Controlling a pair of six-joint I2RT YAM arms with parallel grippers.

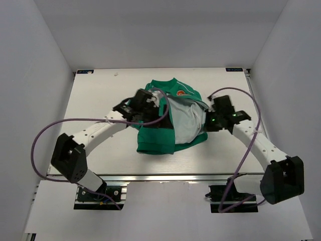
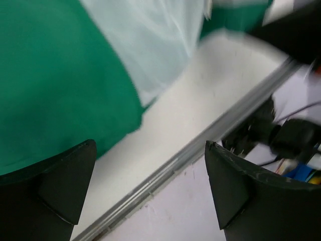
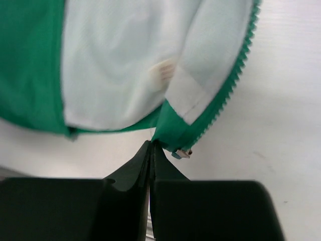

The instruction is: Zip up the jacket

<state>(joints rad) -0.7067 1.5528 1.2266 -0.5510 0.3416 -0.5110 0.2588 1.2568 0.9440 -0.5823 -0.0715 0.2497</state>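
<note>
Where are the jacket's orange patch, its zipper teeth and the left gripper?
Orange patch (image 1: 180,92), top view, patch centre.
Zipper teeth (image 3: 236,75), right wrist view, midway along the row.
Left gripper (image 2: 150,165), left wrist view, midway between its fingertips.

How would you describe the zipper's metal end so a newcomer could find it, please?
On the white table the green jacket lies open between the arms. Follow its toothed edge down to the corner pinched by the right gripper; the zipper end is the only metal there.

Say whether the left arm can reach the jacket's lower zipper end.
Probably yes: the left fingers are open, only jacket cloth lies between, though the shut right fingers crowd the zipper end.
</note>
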